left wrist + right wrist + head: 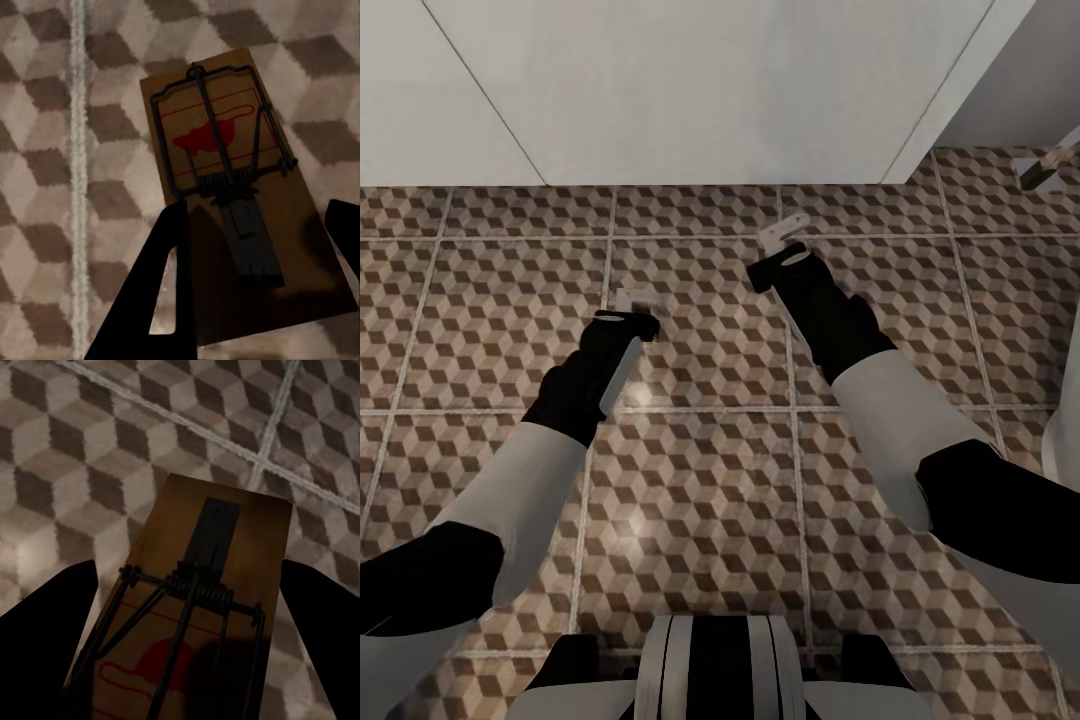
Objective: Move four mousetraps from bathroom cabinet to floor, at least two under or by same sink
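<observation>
my left gripper (255,277) and right gripper (187,645) each clamp a mousetrap (232,180) (202,615) above the cube-pattern bathroom floor (700,480). boards show red rodent print; no legible txt.

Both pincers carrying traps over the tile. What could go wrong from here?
1. The left pincer and right pincer each hold a mousetrap by its edges above the bathroom floor; a slack grip may drop one.
2. Released here, a trap might not land near a sink.
3. Each trap's wire looks set.
</observation>
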